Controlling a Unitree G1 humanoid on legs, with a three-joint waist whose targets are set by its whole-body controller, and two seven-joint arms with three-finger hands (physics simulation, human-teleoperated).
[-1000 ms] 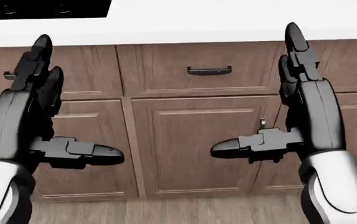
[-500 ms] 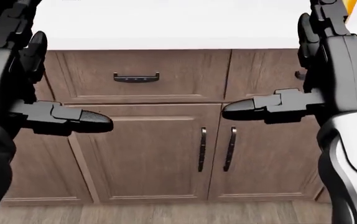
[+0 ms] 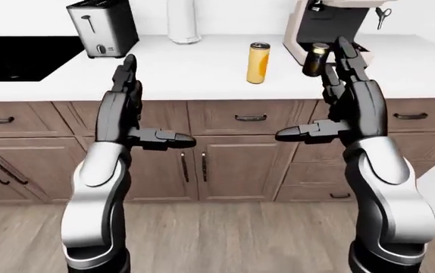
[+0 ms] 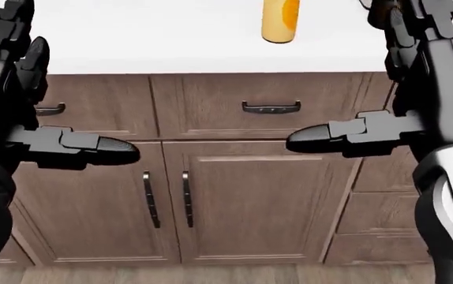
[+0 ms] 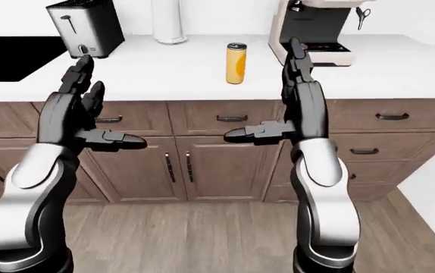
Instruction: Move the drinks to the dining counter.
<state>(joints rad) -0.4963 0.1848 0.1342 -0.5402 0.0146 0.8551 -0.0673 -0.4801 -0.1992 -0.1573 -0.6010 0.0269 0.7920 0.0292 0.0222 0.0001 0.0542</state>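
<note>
A yellow can (image 3: 259, 62) stands upright on the white counter (image 3: 202, 74), also showing at the top of the head view as the can (image 4: 280, 21). A dark can (image 3: 315, 60) stands to its right, by the coffee machine (image 3: 320, 25), partly behind my right hand. My left hand (image 3: 145, 108) and right hand (image 3: 320, 96) are raised before the cabinets, both open and empty, fingers up and thumbs pointing inward. Both hands are short of the counter's drinks. In the right-eye view my right hand (image 5: 278, 94) hides the dark can.
A toaster (image 3: 102, 25) and a white paper roll (image 3: 183, 21) stand at the counter's top left, beside a black stove (image 3: 20, 50). Brown cabinet doors and drawers (image 4: 258, 195) run under the counter. Wood floor (image 3: 225, 239) lies below.
The camera has moved right along the cabinets, so the doors slid left in the head view and the yellow can came into view at the top. Both hands keep their open pose.
</note>
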